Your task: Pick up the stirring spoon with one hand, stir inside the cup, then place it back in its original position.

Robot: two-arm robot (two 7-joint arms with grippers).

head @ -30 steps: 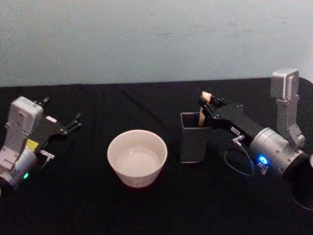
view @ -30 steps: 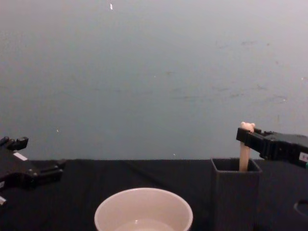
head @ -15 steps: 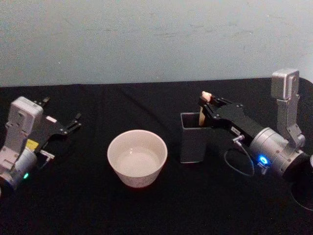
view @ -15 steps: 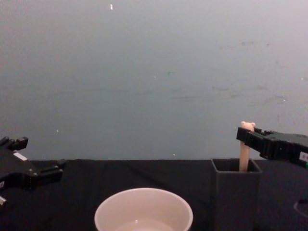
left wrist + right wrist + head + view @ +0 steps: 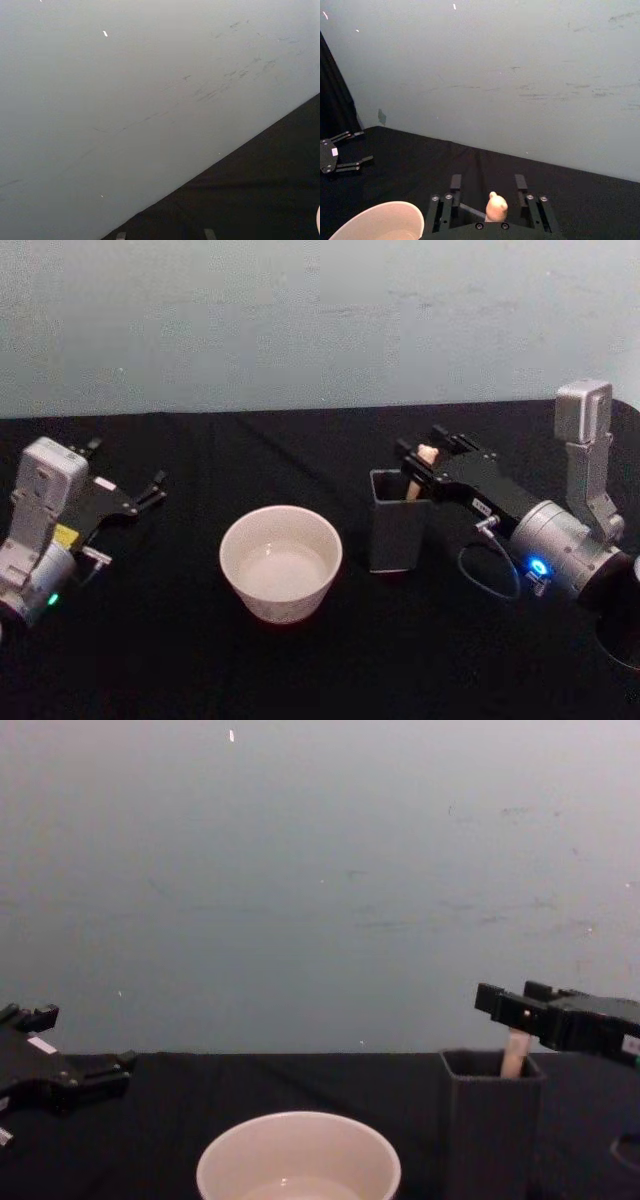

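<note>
I see the table (image 5: 300,670) covered with a matt black cloth. The cup (image 5: 281,562) looks like smooth cream ceramic with a soft shine. At its 3 o'clock, the holder box (image 5: 397,525) looks like matt dark grey plastic. The stirring spoon (image 5: 424,461) shows a smooth matt cream handle. The right gripper (image 5: 425,457) has matt black fingers; its wrist is brushed silver metal. The wall (image 5: 300,320) is pale, matt and lightly scuffed.

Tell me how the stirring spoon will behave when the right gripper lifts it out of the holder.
The stirring spoon stands nearly upright in the grey holder, between the open fingers of the right gripper. It looks slim and stiff, probably light. The smooth narrow handle may slip or swing unless it is clamped squarely. The holder looks tall and narrow, so a snagged lift might tip it.
</note>
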